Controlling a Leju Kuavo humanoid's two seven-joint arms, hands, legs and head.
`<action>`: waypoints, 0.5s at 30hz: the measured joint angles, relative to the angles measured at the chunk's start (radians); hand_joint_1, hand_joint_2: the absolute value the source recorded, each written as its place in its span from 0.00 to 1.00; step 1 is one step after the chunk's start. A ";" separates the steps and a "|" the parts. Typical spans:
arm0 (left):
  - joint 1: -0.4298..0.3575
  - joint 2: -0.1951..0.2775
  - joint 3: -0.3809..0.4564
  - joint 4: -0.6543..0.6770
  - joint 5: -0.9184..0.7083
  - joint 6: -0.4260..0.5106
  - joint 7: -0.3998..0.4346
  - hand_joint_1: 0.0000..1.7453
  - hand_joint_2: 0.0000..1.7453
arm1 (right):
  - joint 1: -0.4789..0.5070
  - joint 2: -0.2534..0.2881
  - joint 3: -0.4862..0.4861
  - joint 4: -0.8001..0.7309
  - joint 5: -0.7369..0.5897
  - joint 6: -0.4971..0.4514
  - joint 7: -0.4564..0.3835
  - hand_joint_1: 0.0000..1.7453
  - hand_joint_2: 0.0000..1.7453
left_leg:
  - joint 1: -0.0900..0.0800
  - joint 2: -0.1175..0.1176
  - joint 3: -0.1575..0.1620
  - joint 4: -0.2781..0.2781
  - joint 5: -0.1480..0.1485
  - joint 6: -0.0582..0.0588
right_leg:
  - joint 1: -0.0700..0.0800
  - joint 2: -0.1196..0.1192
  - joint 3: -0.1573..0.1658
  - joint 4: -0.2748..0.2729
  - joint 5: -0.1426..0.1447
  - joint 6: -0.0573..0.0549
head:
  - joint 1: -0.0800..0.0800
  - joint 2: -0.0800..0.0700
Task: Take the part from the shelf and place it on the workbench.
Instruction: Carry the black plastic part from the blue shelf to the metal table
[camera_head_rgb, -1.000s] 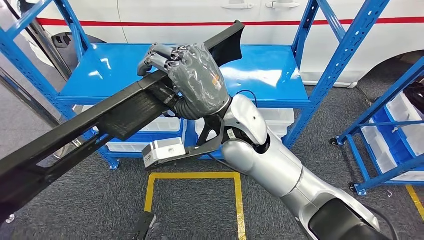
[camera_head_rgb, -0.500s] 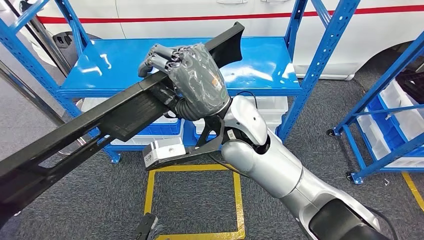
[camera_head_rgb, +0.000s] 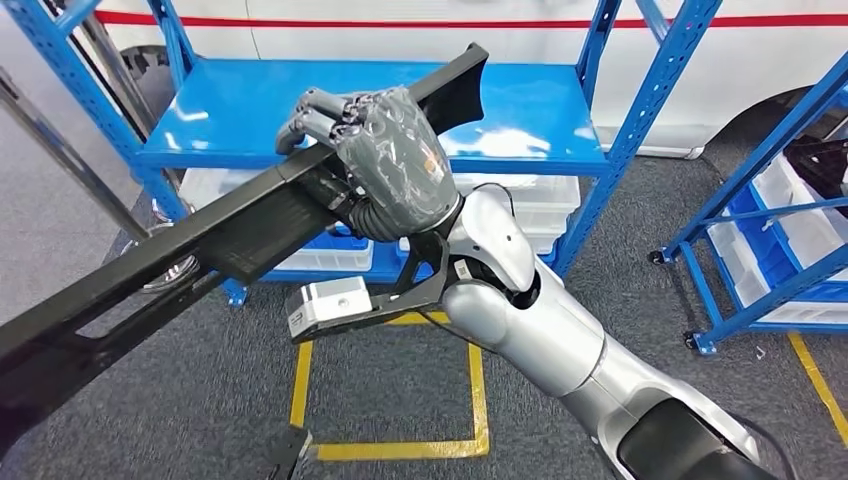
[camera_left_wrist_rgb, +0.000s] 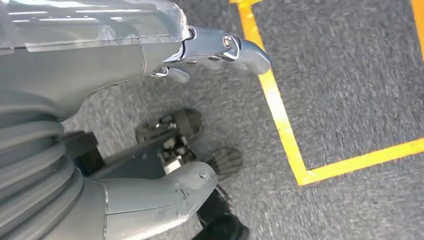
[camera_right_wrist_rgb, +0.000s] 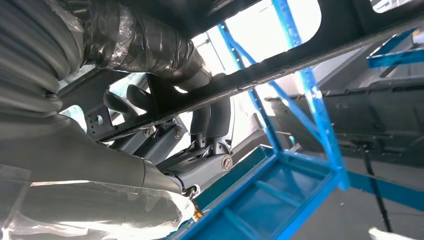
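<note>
Right hand (camera_head_rgb: 385, 160), fingers wrapped over the top edge of the long black part (camera_head_rgb: 250, 225), gripping it near its upper end; in the right wrist view the fingers (camera_right_wrist_rgb: 210, 125) curl around the part's rail (camera_right_wrist_rgb: 280, 65). The part is carried clear of the blue shelf (camera_head_rgb: 520, 120), tilted, one end high over the shelf surface and the other low toward the near left. Left hand (camera_left_wrist_rgb: 190, 140) hangs over the grey carpet (camera_left_wrist_rgb: 350, 60) beside a yellow floor line (camera_left_wrist_rgb: 280, 120), holding nothing, fingers loosely apart. The workbench is not in sight, so the carry is judged to be mid-course. For a sound carry, the grip should stay firm, and any turn should be slow enough that the long ends clear the blue uprights (camera_head_rgb: 640, 110).
</note>
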 joint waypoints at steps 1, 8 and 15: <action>-0.002 0.000 0.000 0.000 0.000 0.000 0.000 0.00 1.00 | -0.001 0.000 0.000 0.000 0.000 0.000 0.000 1.00 1.00 | 0.000 0.002 -0.011 0.000 0.010 0.008 | -0.001 0.001 -0.018 0.054 -0.049 0.002 | 0.000 0.000; -0.002 -0.001 0.000 0.000 -0.001 0.000 0.001 0.00 1.00 | 0.000 -0.001 0.000 0.000 0.000 0.000 0.000 1.00 1.00 | -0.017 0.002 -0.095 0.009 0.071 0.013 | 0.009 0.001 0.082 0.082 -0.082 -0.024 | 0.000 0.000; -0.003 0.000 -0.001 0.000 0.001 0.001 0.003 0.00 1.00 | -0.002 0.002 0.000 0.000 0.000 0.000 0.000 1.00 1.00 | -0.013 0.001 -0.127 0.031 0.060 -0.021 | 0.009 -0.007 0.141 -0.079 -0.035 -0.049 | 0.000 0.000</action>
